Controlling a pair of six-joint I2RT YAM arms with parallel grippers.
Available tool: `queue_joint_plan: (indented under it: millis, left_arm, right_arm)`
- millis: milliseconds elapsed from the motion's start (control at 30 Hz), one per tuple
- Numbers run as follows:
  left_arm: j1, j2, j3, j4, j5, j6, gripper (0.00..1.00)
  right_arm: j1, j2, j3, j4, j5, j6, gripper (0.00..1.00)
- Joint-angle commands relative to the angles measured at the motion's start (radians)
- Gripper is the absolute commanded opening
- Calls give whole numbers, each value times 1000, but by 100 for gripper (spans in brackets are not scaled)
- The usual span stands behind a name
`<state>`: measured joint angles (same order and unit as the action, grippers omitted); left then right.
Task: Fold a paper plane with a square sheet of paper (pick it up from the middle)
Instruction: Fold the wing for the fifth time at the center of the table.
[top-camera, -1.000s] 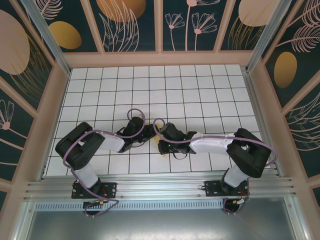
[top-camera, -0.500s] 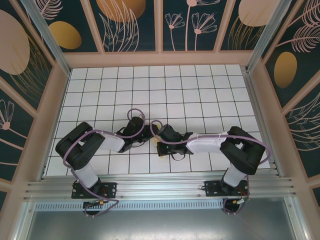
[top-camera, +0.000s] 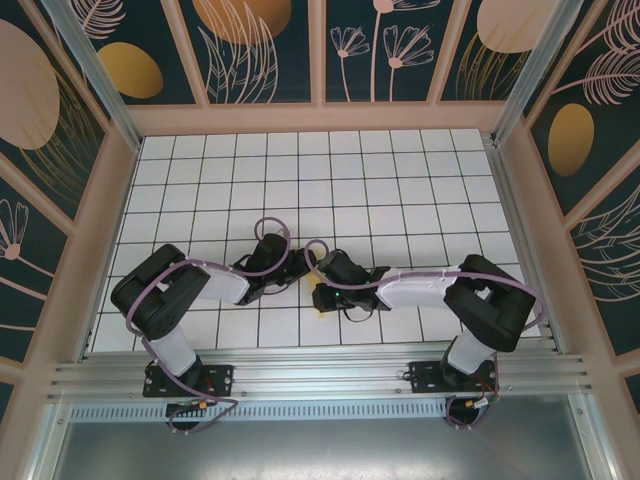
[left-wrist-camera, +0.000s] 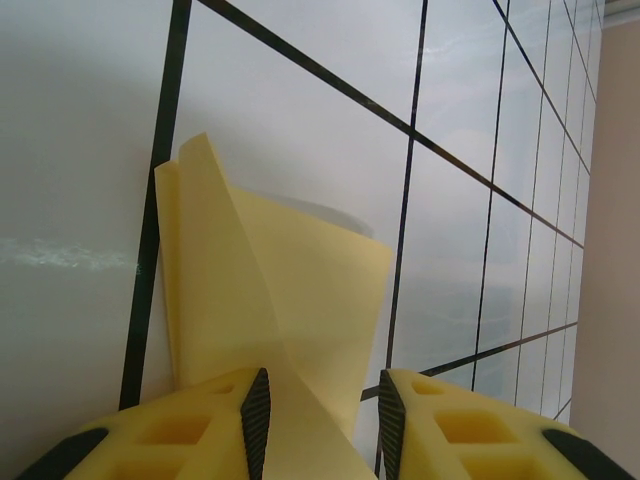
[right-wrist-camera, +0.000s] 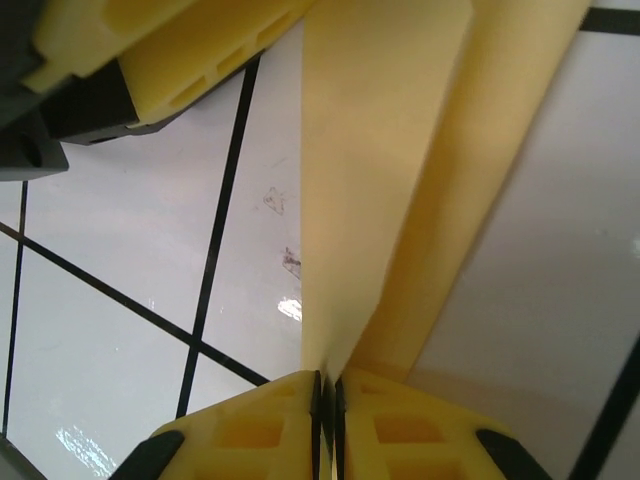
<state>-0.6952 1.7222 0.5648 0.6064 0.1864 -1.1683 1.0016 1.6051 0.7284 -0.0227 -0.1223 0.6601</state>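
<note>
- Both arms are reaching in toward the middle of the near part of the white grid table (top-camera: 400, 180), with their wrists almost meeting.
- The yellow paper (left-wrist-camera: 280, 290) is sitting right there between the two tools, already creased into a few layers rather than lying flat. It's standing up off the tiles, and one corner is poking upward in the left wrist view.
- The left tool (left-wrist-camera: 320, 402) is sitting with its jaws partway apart. The paper is running down into the gap and hugging one pad, and a sliver of table is showing between the paper and the other pad. So I'm calling that one open, not clamping.
- The right tool (right-wrist-camera: 326, 385) is pinching. Its two yellow pads are pressing nearly together, and the narrow end of the paper (right-wrist-camera: 380, 150) is feeding straight into the slit between them.
- In the right wrist view, one of the left tool's fingers (right-wrist-camera: 170, 50) is hanging just beside the far end of the paper, so the two tools are working opposite ends.
- From above, the arms are covering the paper, so I can't tell its outline there.
</note>
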Motion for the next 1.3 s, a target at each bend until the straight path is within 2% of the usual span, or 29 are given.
queue_joint_plan:
  millis: [0,367,433,567,700,1000,1267]
  left_arm:
    - [-1,-1,-15,1,17,-24,36]
    - [-1,-3,-15,-11,21,-17,36]
    - [-1,-2,-15,-13,25,-15,36]
    - [-1,-3,-14,-13,28,-15,36]
    - [-1,-2,-10,-12,33,-13,36]
    - [-1,-41,-8,-17,38,-15,37]
    - [-1,-127,25,-101,25,13,44]
  right_arm:
    - [13,-25,66,-145,54,-19,18]
    - [101,-4,145,-252,185,48,22]
    - [104,-1,136,-236,173,62,20]
    - [103,10,122,-213,168,86,8]
    - [99,22,87,-153,141,103,2]
    - [101,63,35,-97,90,103,1]
    - [83,38,-20,-9,34,101,1]
